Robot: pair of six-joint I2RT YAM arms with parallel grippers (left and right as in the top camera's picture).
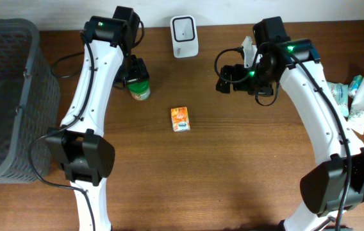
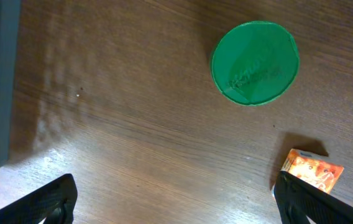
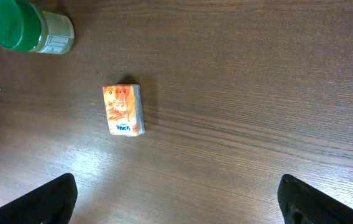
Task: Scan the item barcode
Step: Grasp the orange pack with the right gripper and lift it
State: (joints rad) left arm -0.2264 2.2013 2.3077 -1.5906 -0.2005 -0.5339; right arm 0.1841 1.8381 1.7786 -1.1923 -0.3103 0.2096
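Observation:
A small orange carton (image 1: 181,119) lies flat near the table's middle. A jar with a green lid (image 1: 139,88) stands upright to its left. A white scanner (image 1: 184,36) sits at the back edge. My left gripper (image 1: 134,69) hovers just behind the jar, open and empty. In the left wrist view the green lid (image 2: 255,63) is ahead of the open gripper (image 2: 176,205), and the carton (image 2: 313,172) shows by the right finger. My right gripper (image 1: 229,77) hangs open and empty, right of the carton. The right wrist view shows the carton (image 3: 123,110) and jar (image 3: 31,28) ahead of the gripper (image 3: 176,202).
A dark mesh basket (image 1: 6,96) fills the left side of the table. Several packaged items (image 1: 361,93) are piled at the right edge. Bare wood lies in front of the carton.

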